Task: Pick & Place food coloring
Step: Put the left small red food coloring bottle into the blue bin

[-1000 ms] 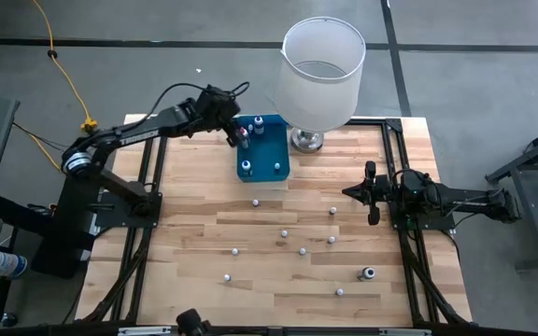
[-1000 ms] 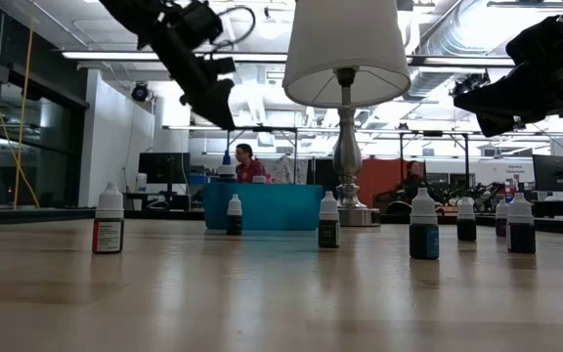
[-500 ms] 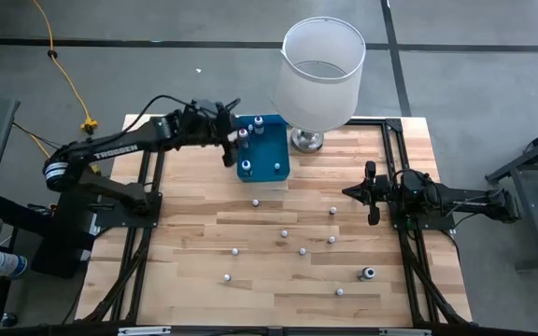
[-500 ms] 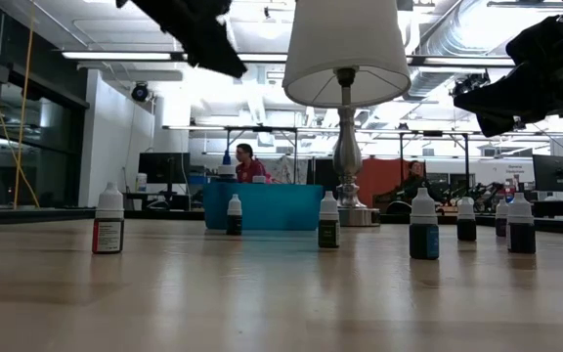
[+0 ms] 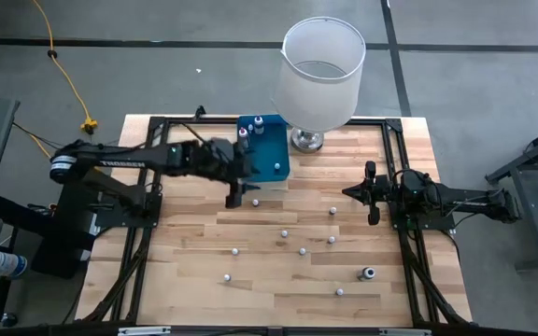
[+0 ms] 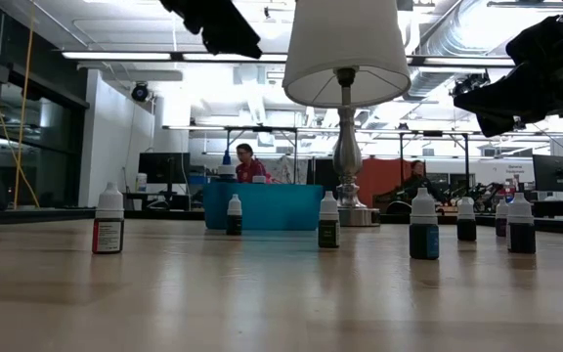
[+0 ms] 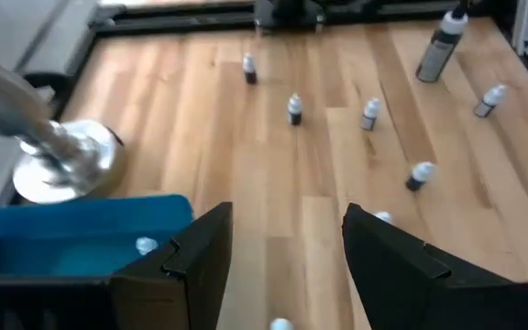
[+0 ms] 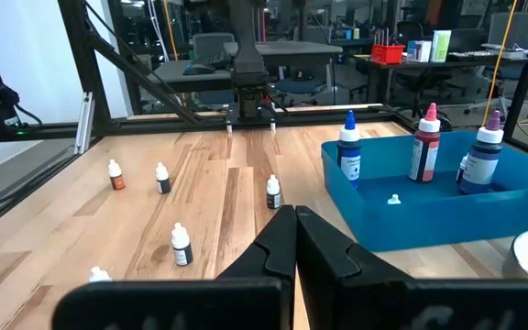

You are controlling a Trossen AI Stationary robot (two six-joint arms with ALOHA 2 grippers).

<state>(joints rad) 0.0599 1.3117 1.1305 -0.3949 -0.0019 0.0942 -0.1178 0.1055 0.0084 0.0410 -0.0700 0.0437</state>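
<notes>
The left gripper (image 5: 238,193), as I read it, hangs with its fingers (image 7: 195,266) apart and empty beside the blue tray (image 5: 274,159), high above the table; the right gripper (image 5: 369,193) waits pressed together at the table's right side. The food coloring bottles (image 5: 284,233) stand scattered across the wooden table (image 5: 194,243), all upright with white caps up, while the one (image 5: 368,273) near the front right is larger. In the low view only part of the left arm (image 6: 218,24) shows, cut off at the top edge.
</notes>
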